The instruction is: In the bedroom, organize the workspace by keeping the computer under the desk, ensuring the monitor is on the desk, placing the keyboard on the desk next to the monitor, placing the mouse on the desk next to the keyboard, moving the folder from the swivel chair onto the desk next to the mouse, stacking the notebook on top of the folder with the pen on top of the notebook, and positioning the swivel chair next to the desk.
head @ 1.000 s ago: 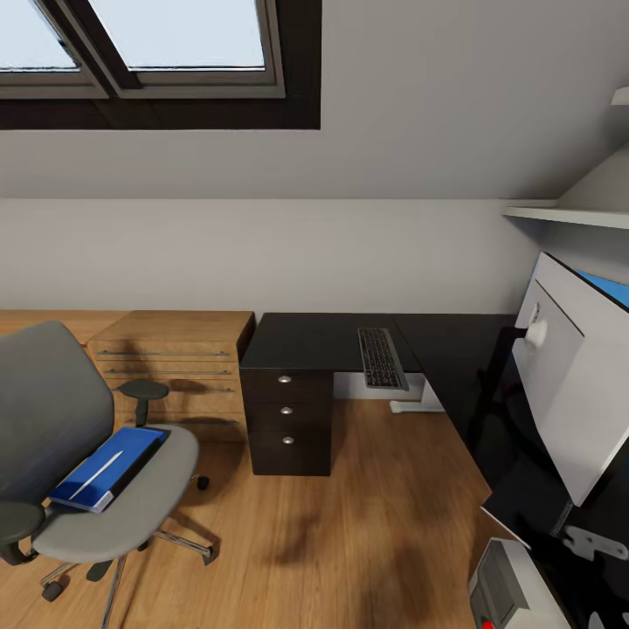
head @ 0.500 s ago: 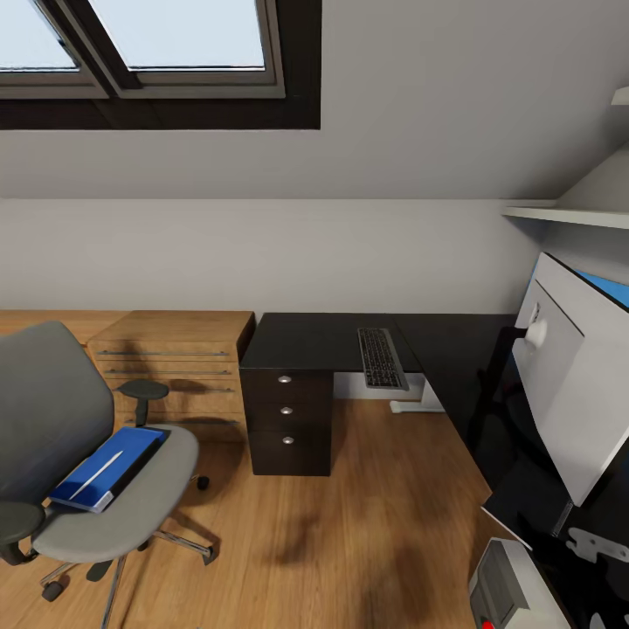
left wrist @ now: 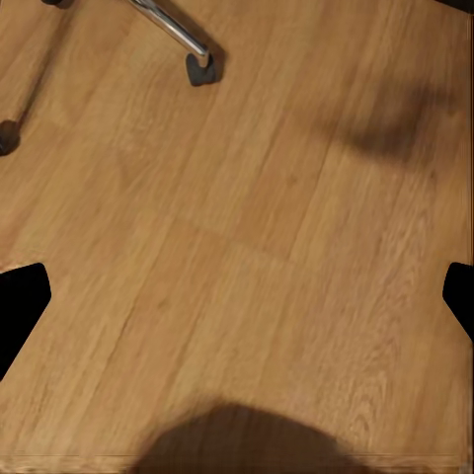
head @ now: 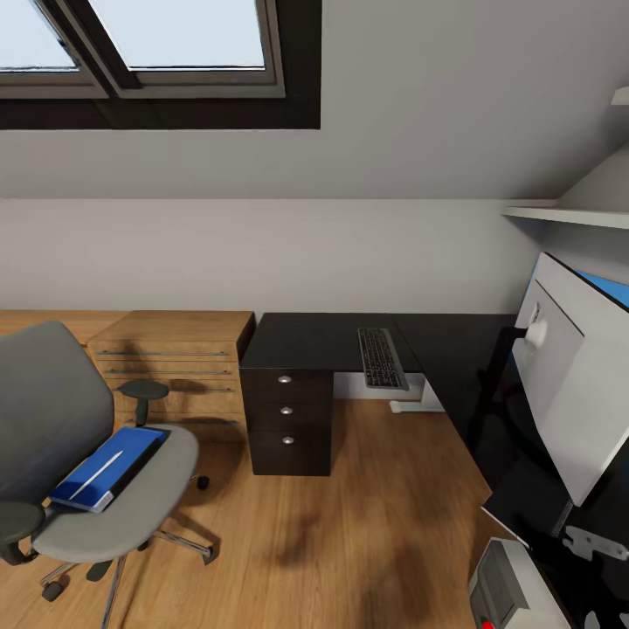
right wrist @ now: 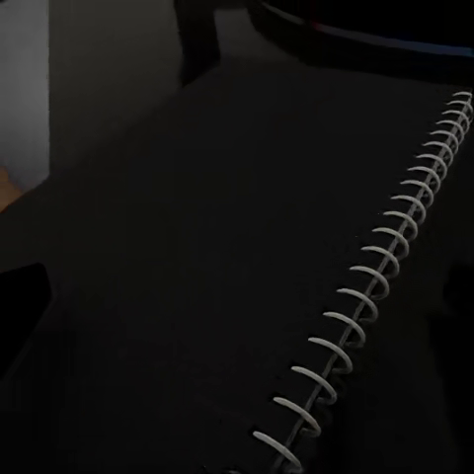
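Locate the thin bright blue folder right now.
In the head view, the thin bright blue folder lies at lower left on the grey padded swivel chair seat, a pale pen-like stick resting on it.

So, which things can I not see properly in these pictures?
- Computer: head view, cut off by the bottom edge.
- Monitor: head view, cut off by the right edge; its screen faces away.
- Spiral-bound notebook: right wrist view, too dark, cropped by the edges.
- Swivel chair: head view, cut off at the left.
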You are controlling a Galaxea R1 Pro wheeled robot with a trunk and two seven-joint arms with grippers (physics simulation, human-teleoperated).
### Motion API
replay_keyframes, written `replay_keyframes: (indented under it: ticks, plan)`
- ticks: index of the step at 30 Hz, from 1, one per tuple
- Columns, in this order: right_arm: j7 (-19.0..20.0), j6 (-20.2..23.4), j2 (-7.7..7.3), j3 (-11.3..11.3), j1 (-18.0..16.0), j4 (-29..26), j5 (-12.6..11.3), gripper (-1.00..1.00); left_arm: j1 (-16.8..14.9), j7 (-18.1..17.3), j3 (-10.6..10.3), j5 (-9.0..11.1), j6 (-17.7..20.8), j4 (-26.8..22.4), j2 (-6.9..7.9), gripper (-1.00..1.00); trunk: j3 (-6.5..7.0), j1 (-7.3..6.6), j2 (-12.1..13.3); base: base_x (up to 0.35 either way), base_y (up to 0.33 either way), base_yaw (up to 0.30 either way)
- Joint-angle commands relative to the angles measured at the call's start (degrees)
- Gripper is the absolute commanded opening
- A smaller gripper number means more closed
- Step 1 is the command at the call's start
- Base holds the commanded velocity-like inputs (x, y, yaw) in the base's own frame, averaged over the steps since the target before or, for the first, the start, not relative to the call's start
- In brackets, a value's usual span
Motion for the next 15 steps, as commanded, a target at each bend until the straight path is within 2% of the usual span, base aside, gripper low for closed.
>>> replay_keyframes:
  ticks: [1, 5, 15]
  plan:
    - [0.5, -0.3, 0.34, -0.2, 0.0, 0.1, -0.4, 1.00, 0.0, 0.1, 0.5, -0.3, -0.2, 0.4, -0.35, 1.00, -0.06, 0.00, 0.0, 0.000, 0.000, 0.000]
    - [0.5, -0.3, 1.60, -0.2, 0.0, 0.1, -0.4, 1.00, 0.0, 0.1, 0.5, -0.3, -0.2, 0.4, -1.16, 1.00, -0.06, 0.00, 0.0, 0.000, 0.000, 0.000]
    - [0.5, -1.2, 1.95, -0.2, 0.1, 0.0, -0.4, 1.00, 0.0, 0.1, 0.5, -0.3, -0.2, 0.4, -1.41, 1.00, -0.06, 0.00, 0.0, 0.000, 0.000, 0.000]
